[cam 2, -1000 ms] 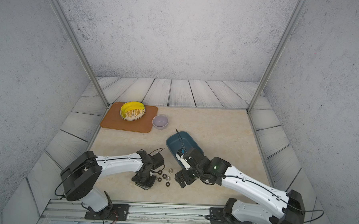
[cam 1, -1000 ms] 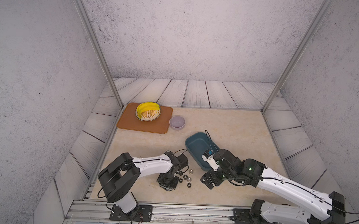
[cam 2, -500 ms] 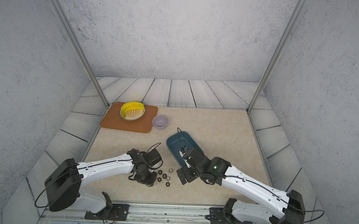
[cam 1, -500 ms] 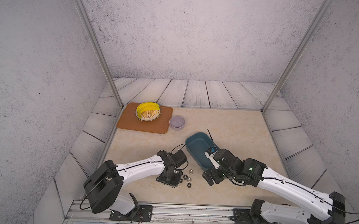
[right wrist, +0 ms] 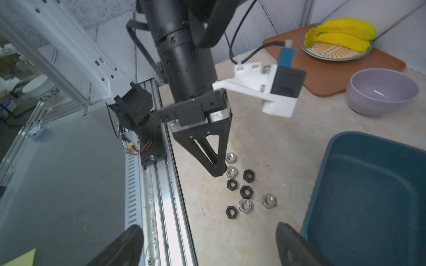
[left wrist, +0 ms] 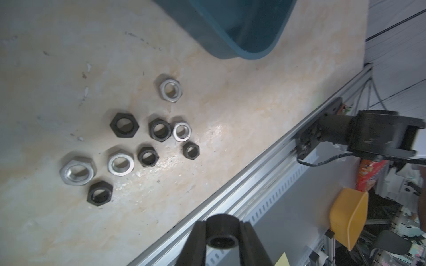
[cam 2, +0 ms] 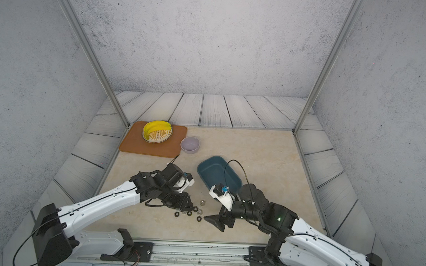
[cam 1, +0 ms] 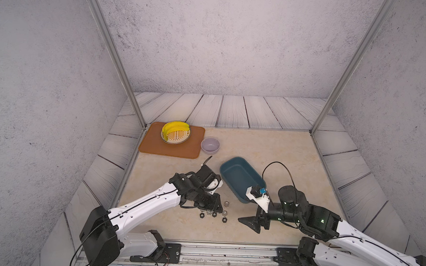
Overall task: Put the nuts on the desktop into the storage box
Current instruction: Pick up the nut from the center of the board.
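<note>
In both top views the nuts [cam 1: 224, 213] [cam 2: 199, 212] lie loose on the tabletop [cam 1: 268, 146] near the middle of its front edge. The left hand [cam 1: 214, 209] is right at the cluster's left side, the right hand [cam 1: 250, 223] is near on its right, and the blue box [cam 1: 237, 176] is just behind. The left wrist view shows the left hand [left wrist: 221, 228] closed on what looks like a black nut [left wrist: 221, 239], with nine nuts [left wrist: 159, 129] on the tabletop beyond it and the box [left wrist: 230, 46] past them. In the right wrist view the right hand [right wrist: 208, 230] stands wide open, holding nothing. The nuts [right wrist: 246, 191] lie ahead of it, beside the box [right wrist: 368, 195].
</note>
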`<state>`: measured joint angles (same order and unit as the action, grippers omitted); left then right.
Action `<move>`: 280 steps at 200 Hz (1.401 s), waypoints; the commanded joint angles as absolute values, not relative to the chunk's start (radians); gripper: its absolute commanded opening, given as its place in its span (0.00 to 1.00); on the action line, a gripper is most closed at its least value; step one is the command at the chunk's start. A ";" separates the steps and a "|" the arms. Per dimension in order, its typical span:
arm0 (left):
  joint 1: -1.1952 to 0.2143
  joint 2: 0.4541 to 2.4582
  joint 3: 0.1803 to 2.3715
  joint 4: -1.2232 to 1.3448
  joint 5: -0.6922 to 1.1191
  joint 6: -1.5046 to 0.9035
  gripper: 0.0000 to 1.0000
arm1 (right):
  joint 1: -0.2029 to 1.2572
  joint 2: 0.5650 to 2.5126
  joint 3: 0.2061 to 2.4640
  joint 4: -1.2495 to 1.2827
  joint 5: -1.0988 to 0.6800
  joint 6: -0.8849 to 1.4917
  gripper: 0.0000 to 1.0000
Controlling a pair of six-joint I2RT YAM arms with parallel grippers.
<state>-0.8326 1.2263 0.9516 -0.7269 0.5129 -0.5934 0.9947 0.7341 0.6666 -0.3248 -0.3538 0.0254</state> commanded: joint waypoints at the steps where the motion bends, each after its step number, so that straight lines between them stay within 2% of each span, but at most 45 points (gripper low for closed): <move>1: -0.812 1.173 0.949 -0.628 0.652 -0.631 0.18 | 0.996 0.699 0.612 -0.146 -0.451 -0.157 0.94; 49: -0.794 1.086 0.876 -0.405 0.804 -0.762 0.16 | 0.998 0.700 0.520 0.099 -0.434 -0.146 0.94; 71: -0.793 1.068 0.860 -0.362 0.819 -0.791 0.16 | 0.999 0.719 0.500 0.179 -0.468 -0.159 0.93; 119: -0.794 1.053 0.855 -0.290 0.871 -0.829 0.16 | 1.001 0.759 0.467 0.316 -0.404 -0.110 0.85; 179: -0.794 1.033 0.842 -0.252 0.903 -0.843 0.15 | 1.001 0.761 0.448 0.321 -0.412 -0.109 0.77; 234: -0.794 1.013 0.831 -0.233 0.931 -0.837 0.15 | 1.001 0.785 0.499 0.238 -0.494 -0.130 0.58; 280: -0.794 1.003 0.828 -0.229 0.939 -0.835 0.15 | 1.001 0.765 0.499 0.235 -0.511 -0.123 0.51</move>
